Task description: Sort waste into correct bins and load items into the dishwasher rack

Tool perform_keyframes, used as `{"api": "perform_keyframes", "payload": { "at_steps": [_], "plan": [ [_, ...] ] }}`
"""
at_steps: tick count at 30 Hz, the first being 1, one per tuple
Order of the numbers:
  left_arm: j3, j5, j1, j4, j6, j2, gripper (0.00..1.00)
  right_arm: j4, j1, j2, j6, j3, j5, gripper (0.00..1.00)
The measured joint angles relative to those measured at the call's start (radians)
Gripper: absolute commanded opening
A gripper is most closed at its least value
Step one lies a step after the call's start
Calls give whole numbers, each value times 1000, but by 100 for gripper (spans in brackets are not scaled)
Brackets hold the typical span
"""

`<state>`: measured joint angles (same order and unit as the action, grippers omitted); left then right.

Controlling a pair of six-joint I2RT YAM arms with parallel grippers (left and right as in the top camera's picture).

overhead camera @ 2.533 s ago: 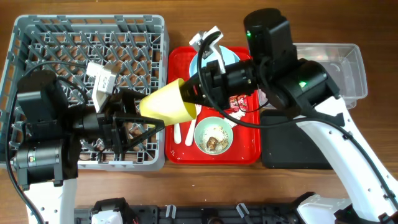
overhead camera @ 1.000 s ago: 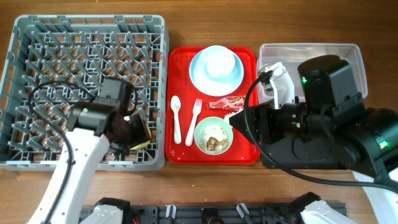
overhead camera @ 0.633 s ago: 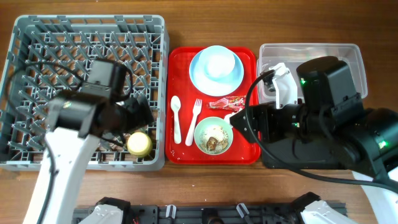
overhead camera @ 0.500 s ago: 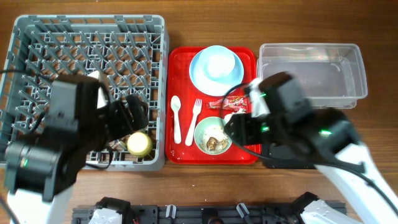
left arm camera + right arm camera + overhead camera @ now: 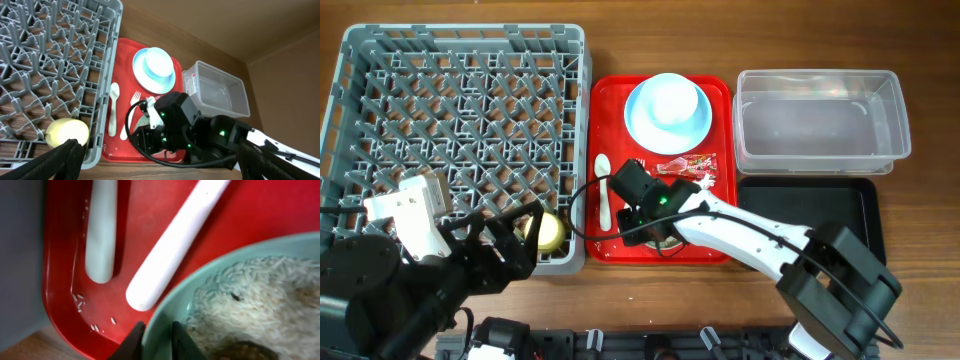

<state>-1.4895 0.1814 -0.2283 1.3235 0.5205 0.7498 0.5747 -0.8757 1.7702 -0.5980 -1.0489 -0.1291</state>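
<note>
The yellow cup [image 5: 548, 231] [image 5: 67, 132] lies in the grey dishwasher rack [image 5: 460, 60] near its front right corner. My left gripper [image 5: 520, 252] [image 5: 160, 170] hangs wide open high above the rack, by the cup, and holds nothing. My right gripper [image 5: 642, 208] [image 5: 157, 342] is closing on the near-left rim of the mint green bowl [image 5: 670, 222] [image 5: 170, 310], one finger outside and one inside. Rice and brown food bits [image 5: 250, 300] fill the bowl. The white spoon [image 5: 603, 185] [image 5: 102, 230] and the fork [image 5: 175, 245] lie beside it.
A red serving tray [image 5: 720, 250] holds the pale blue bowl [image 5: 667, 100] on the pale blue plate [image 5: 695, 125], and the red wrapper [image 5: 688, 165]. The clear tub [image 5: 817, 120] and the black tray [image 5: 810, 215] stand to the right. Loose rice grains [image 5: 80, 300] dot the tray corner.
The yellow cup went from the grippers into the rack. My left arm has moved back a little but is still over the rack. The right gripper came down onto the mint bowl's rim.
</note>
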Motion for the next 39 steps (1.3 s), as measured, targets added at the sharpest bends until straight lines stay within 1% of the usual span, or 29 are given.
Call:
{"api": "perform_keyframes", "payload": {
  "at_steps": [5, 7, 10, 12, 13, 14, 15, 16, 18, 20, 24, 27, 30, 32, 35, 39],
  "plan": [
    [0, 0, 0, 8, 0, 0, 100, 53, -4, -3, -94, -35, 96, 4],
    [0, 0, 0, 8, 0, 0, 100, 86, -2, -37, -135, -35, 114, 4],
    [0, -10, 0, 8, 0, 1, 100, 156, 44, -251, -196, -27, 92, 4],
    [0, -12, 0, 8, -1, 16, 100, 276, 130, -468, -220, -25, 66, 4],
    [0, -13, 0, 9, -2, 24, 100, 332, 175, -537, -220, -28, 52, 5],
    [0, -13, 0, 11, -3, 38, 100, 367, 199, -563, -216, -28, 40, 5],
    [0, -13, 0, 16, -3, 66, 100, 420, 257, -584, -209, -25, 32, 4],
    [-1, -12, 0, 18, -3, 84, 100, 423, 297, -584, -189, -7, 9, 4],
    [0, -12, 0, 26, -3, 132, 100, 417, 403, -585, -136, 61, -47, 4],
    [0, -12, 0, 43, -3, 195, 100, 362, 550, -584, -34, 146, -153, 4],
    [0, -12, 0, 50, -3, 265, 100, 329, 824, -581, 244, 202, -475, 4],
    [0, -12, 0, 59, -3, 292, 100, 330, 991, -574, 386, 243, -668, 4],
    [0, -13, 0, 65, -3, 303, 100, 337, 1146, -494, 527, 301, -859, 4],
    [0, -13, 0, 66, -3, 303, 100, 364, 1210, -391, 649, 325, -983, 4],
    [0, -12, 0, 68, -3, 303, 100, 363, 1245, -293, 777, 325, -1111, 4],
    [0, -13, 0, 68, -3, 303, 100, 395, 1266, -271, 840, 325, -1218, 4]
  ]
}}
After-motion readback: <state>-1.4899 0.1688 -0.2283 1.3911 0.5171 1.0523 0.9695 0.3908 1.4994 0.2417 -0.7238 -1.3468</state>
